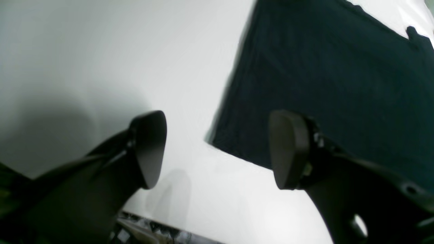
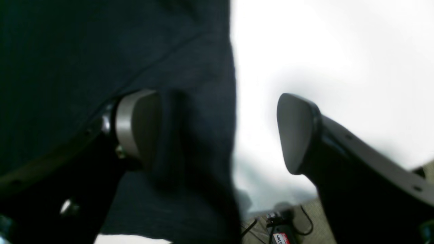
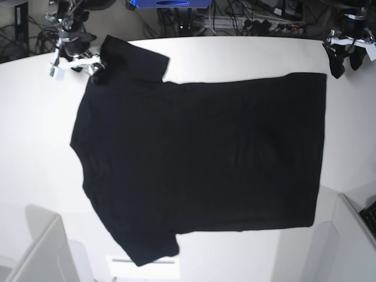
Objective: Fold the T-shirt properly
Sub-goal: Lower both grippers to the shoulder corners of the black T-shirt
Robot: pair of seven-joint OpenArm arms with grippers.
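Observation:
The black T-shirt point(image 3: 200, 153) lies spread flat on the white table point(image 3: 35, 117), neck end to the left and hem to the right, with no print showing. My right gripper point(image 3: 94, 64) hovers at the far left sleeve. In the right wrist view it point(image 2: 218, 132) is open, one finger over the T-shirt point(image 2: 101, 51) and the other over bare table. My left gripper point(image 3: 343, 61) hangs at the far right, just beyond the hem corner. In the left wrist view it point(image 1: 218, 150) is open above that corner of the T-shirt point(image 1: 339, 84), holding nothing.
Cables and equipment point(image 3: 258, 17) crowd the floor behind the table's far edge, with a blue object point(image 3: 173, 3) among them. White panels stand at the near left point(image 3: 41, 247) and near right point(image 3: 352, 235). Cables point(image 2: 281, 234) show past the table edge.

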